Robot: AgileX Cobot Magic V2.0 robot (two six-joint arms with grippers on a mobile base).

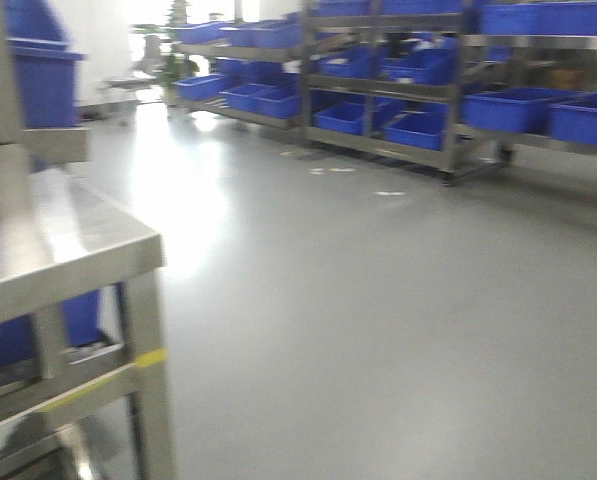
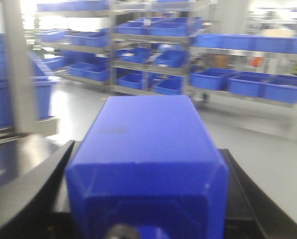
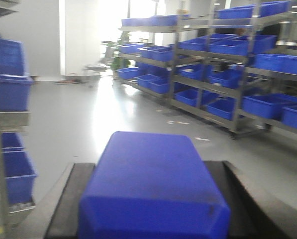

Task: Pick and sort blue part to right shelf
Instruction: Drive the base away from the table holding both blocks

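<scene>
In the left wrist view a blue part (image 2: 148, 174), a smooth box-shaped plastic block, fills the space between the black fingers (image 2: 44, 199) of my left gripper (image 2: 147, 145), which is shut on its sides. In the right wrist view a second blue part (image 3: 150, 194) sits the same way between the black fingers (image 3: 63, 199) of my right gripper (image 3: 149, 163). Steel racks (image 1: 448, 95) holding blue bins (image 1: 513, 108) stand across the floor at the back right. Their rollers show at their feet. Neither gripper shows in the front view.
A stainless-steel table (image 1: 68, 255) with a yellow-marked leg (image 1: 150, 357) stands close at the left, with blue bins (image 1: 43, 85) above and under it. Grey floor (image 1: 358, 330) lies between it and the racks. Another rack with bins (image 3: 11, 94) is at the left.
</scene>
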